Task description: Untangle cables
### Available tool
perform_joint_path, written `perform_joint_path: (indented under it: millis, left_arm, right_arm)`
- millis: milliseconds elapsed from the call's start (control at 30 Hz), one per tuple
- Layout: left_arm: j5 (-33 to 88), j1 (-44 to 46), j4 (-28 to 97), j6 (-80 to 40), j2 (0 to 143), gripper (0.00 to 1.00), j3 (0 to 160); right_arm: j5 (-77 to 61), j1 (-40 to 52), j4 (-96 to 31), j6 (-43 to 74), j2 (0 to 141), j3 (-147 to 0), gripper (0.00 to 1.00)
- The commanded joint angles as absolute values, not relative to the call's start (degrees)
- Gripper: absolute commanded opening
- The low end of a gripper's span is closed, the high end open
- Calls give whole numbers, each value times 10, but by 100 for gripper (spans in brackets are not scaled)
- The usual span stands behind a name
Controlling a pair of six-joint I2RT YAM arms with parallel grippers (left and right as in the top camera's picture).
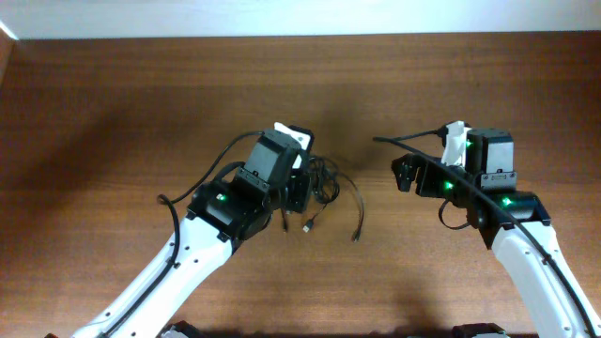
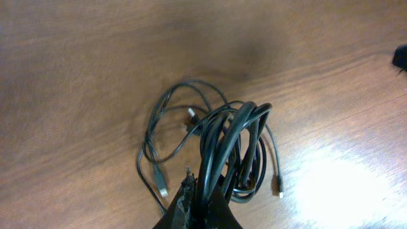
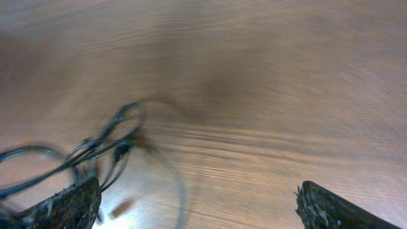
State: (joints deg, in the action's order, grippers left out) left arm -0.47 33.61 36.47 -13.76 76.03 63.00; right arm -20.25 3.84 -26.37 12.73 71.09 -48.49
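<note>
The cables (image 1: 326, 181) are a tangled bundle of thin black cords at the table's middle, with loose plug ends (image 1: 308, 226) trailing toward the front. My left gripper (image 1: 297, 191) is shut on a thick bunch of the cables (image 2: 226, 143) and holds it above the wood; loops and plugs (image 2: 163, 189) hang or lie below. My right gripper (image 1: 406, 175) is open and empty, to the right of the bundle and apart from it. In the right wrist view the cables (image 3: 102, 149) lie blurred at the left, beyond the wide-spread fingers (image 3: 194, 207).
The brown wooden table (image 1: 141, 103) fills the views. A thicker black wire (image 1: 413, 148) runs along the right arm, and another (image 1: 169, 202) loops by the left arm.
</note>
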Motion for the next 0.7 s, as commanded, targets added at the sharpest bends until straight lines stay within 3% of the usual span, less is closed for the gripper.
perform_joint_path:
  millis: [0,133,333,533,667]
  left_arm:
    - [38,333,322,-141,759,0,628]
    - [90,333,234,-141,757,0,628]
    - [103,333,147,-147,757,0,628]
    - [103,333,133,-157,757,0,628]
    - [103,333,142,-157,757,0,628]
  right_arm:
    - [-341,37,-248,39,709,-492,99]
    - [-417,37,-242,-12,709,-492,99]
    - [-420,37,-237,-13,709,-492,99]
    - [-486,37,-221,-10,709,-492,99]
    - [-489,37,-148,137,709,-492,99]
